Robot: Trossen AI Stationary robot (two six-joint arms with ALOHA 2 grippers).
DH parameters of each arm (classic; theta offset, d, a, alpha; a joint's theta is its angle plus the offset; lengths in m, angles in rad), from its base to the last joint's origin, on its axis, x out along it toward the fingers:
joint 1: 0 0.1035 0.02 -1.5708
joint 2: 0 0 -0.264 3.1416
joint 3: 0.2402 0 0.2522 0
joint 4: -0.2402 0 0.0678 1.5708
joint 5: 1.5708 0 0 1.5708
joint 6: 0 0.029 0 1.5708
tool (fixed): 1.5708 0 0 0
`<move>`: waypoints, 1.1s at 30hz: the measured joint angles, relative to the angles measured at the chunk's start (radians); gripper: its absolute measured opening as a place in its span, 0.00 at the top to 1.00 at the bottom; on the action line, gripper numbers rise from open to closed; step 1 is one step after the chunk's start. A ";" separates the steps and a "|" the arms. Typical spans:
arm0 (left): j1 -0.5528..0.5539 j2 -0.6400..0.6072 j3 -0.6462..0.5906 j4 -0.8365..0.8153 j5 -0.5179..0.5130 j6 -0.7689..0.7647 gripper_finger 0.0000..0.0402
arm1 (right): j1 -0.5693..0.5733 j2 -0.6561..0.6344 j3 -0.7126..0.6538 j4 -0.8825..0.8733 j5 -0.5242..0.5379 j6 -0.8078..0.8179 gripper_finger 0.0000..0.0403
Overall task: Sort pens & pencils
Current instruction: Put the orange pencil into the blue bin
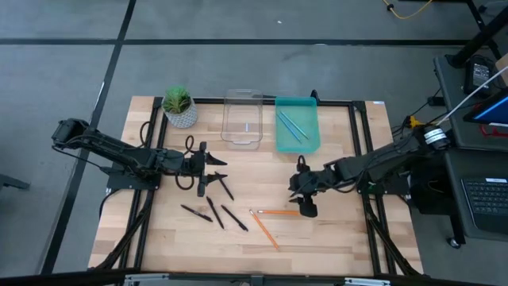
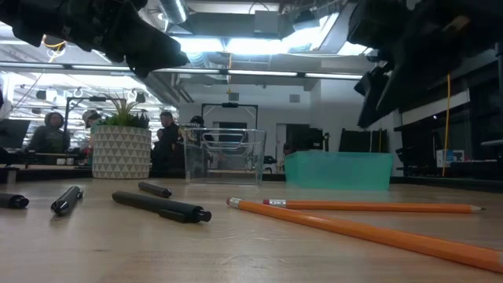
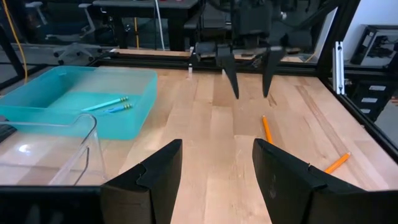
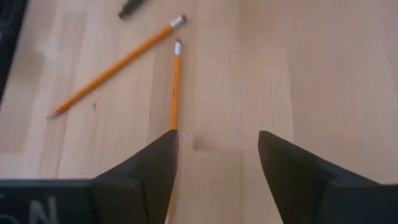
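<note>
Four black pens [image 1: 216, 210] lie apart on the wooden table, near its middle left; in the low view they [image 2: 161, 207] lie flat. Two orange pencils [image 1: 278, 213] lie flat right of them, eraser ends close together [image 4: 175, 87]. Two light blue pencils [image 1: 292, 123] lie in the teal bin [image 1: 311, 137]. My left gripper [image 1: 216, 171] is open and hovers just beyond the pens [image 3: 217, 146]. My right gripper [image 1: 304, 191] is open and points down above the right-hand part of one orange pencil [image 4: 217, 134], clear of the table.
A clear plastic container [image 1: 242, 119] stands left of the teal bin at the far edge, and a potted plant [image 1: 180, 107] stands left of that. A dark frame rail [image 1: 361, 151] runs along the table's sides. Bare wood shows along the near edge. People stand in the room behind [image 2: 51, 130].
</note>
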 joint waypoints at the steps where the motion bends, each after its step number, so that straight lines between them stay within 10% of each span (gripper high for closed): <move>1: 0.000 0.000 0.000 0.000 0.000 -0.011 0.53 | 0.000 0.013 0.000 0.003 0.000 0.020 0.44; 33: 0.000 0.000 0.000 0.000 0.000 -0.020 0.53 | 0.200 0.272 0.007 -0.115 -0.001 0.091 0.49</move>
